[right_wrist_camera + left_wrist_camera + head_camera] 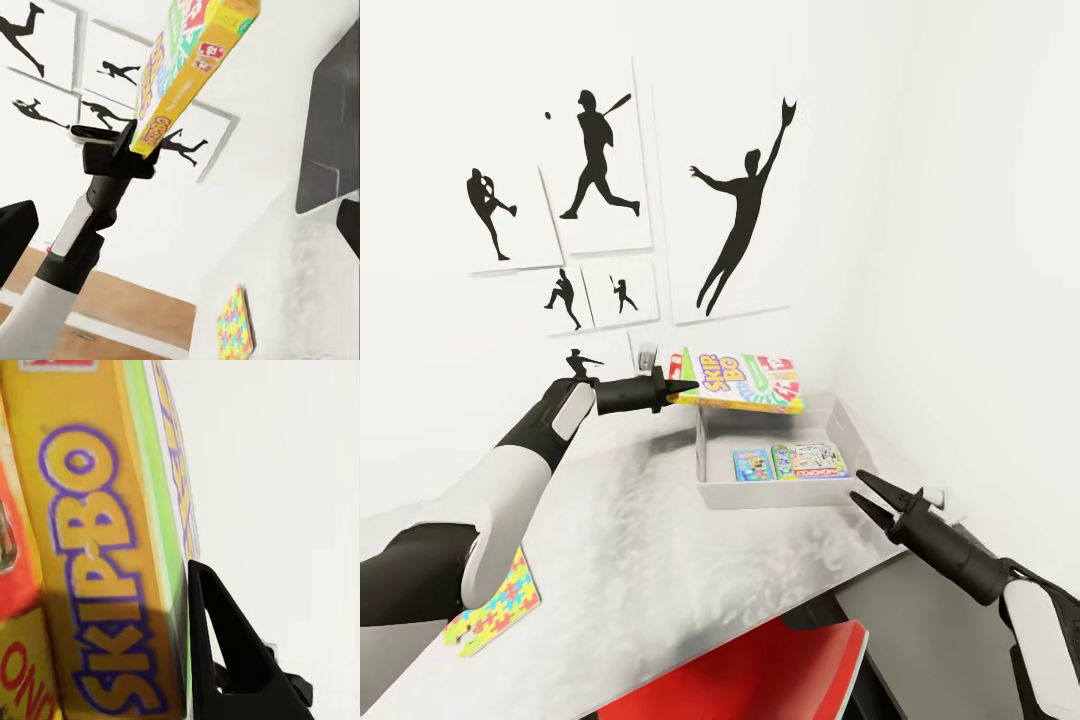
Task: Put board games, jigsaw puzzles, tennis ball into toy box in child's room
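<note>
The left gripper [678, 388], clamped on 1 edge of the flat yellow-and-green "SKIP BO" board game box [745, 381], holds it level above the shallow light grey toy box [847, 425], so release comes next; the right gripper [869, 494] hangs parted, empty

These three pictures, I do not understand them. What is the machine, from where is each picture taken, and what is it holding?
It is a simulated two-armed robot at a table. The large picture comes from its head camera; the two small ones come from cameras on its wrists. The left hand is shut on the Skip-Bo box, holding it above the grey toy box, which already contains two small game boxes. The right hand is open and empty. A jigsaw puzzle box lies on the table near the left arm.
</note>
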### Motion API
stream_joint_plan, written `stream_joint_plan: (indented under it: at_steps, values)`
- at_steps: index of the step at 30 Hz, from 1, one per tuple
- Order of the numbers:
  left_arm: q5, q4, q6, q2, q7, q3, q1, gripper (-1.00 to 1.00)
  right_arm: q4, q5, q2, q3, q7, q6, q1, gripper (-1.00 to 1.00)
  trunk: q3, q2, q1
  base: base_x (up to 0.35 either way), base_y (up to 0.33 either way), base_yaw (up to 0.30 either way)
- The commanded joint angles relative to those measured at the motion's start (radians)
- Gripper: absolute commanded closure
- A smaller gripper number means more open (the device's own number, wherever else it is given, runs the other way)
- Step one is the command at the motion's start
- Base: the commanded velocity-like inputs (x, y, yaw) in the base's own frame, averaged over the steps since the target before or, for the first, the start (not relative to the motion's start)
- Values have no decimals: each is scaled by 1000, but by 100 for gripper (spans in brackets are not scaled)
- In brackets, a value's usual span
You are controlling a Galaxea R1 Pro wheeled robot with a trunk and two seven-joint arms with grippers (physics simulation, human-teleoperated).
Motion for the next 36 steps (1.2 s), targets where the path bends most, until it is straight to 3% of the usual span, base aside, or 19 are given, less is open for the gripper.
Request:
stream_joint_plan:
  at_steps: [1, 3, 5, 8, 12, 23, 30, 36]
  values:
    - [5, 0, 3, 1, -2, -5, -1, 100, 19, 3, -1, -2, 6, 0, -1, -100, -2, -2, 1, 0, 0, 0]
    - [5, -1, 3, 1, -2, -5, -1, 100, 77, 3, -14, -2, 8, -31, -1, -100, -2, -2, 1, 0, 0, 0]
    - [6, -1, 3, 1, -2, -4, -1, 100, 136, 2, -42, 2, 12, -83, -1, -100, -2, -2, 1, 0, 0, 0]
    - [6, -1, 3, 1, -2, -4, -1, 100, 215, -3, -102, 9, 22, -151, -1, -100, -2, -2, 1, 0, 0, -2]
    - [7, -1, 3, 0, -1, -4, -1, 100, 236, -3, -124, 11, 61, -171, -1, -100, -2, -2, 1, 0, 0, -66]
    - [7, -1, 3, -18, -1, -4, -1, 100, 241, -1, -124, 13, 104, -180, -1, -100, 4, -2, 1, 0, 0, -215]
    - [4, -1, 2, -22, 0, -5, -1, 100, 220, 1, -120, 14, 98, -180, -1, -100, 4, -2, 1, 0, 0, -41]
    - [4, -1, 0, -22, 1, -7, -1, 100, 214, 1, -122, 37, 95, -180, -1, -100, -4, -2, 1, 0, 0, -2]
